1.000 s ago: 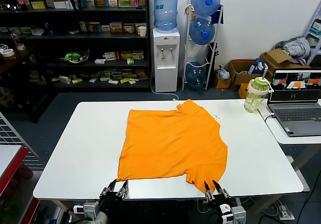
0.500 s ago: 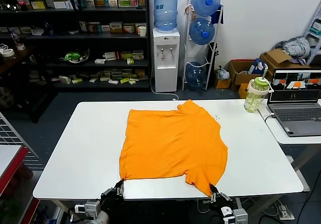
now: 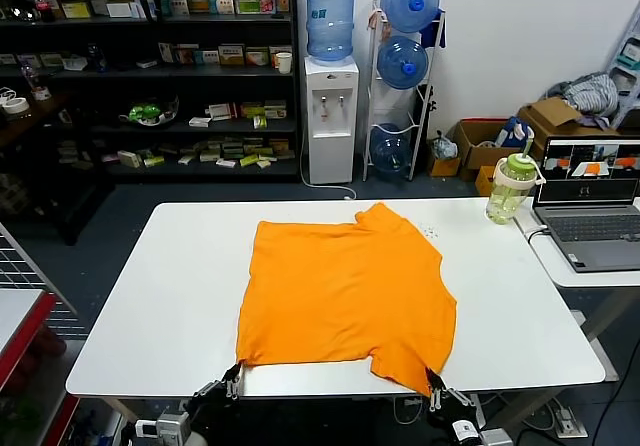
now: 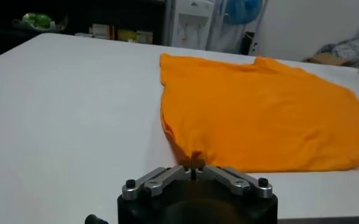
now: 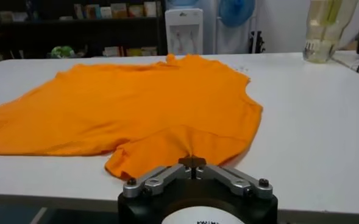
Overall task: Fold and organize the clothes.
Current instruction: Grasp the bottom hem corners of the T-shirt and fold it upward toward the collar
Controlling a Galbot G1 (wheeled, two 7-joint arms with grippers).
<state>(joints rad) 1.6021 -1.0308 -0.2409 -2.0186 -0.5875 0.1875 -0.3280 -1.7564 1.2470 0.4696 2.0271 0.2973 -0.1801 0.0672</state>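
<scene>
The orange T-shirt point(image 3: 348, 288) lies spread flat on the white table point(image 3: 150, 296), plain side up, no lettering showing. My left gripper point(image 3: 233, 374) is at the table's front edge, shut on the shirt's near left corner point(image 4: 194, 159). My right gripper point(image 3: 433, 380) is at the front edge too, shut on the shirt's near right corner point(image 5: 191, 159), by a sleeve. The shirt point(image 4: 258, 115) stretches away from both grippers point(image 5: 142, 109).
A green-lidded bottle point(image 3: 511, 188) stands at the table's far right corner, beside a laptop point(image 3: 592, 201) on a side table. A water dispenser point(image 3: 330, 106), shelves and cardboard boxes stand behind the table.
Both grippers closed on the shirt's near corners and drew back toward the table's front edge; the near hem shifted slightly forward.
</scene>
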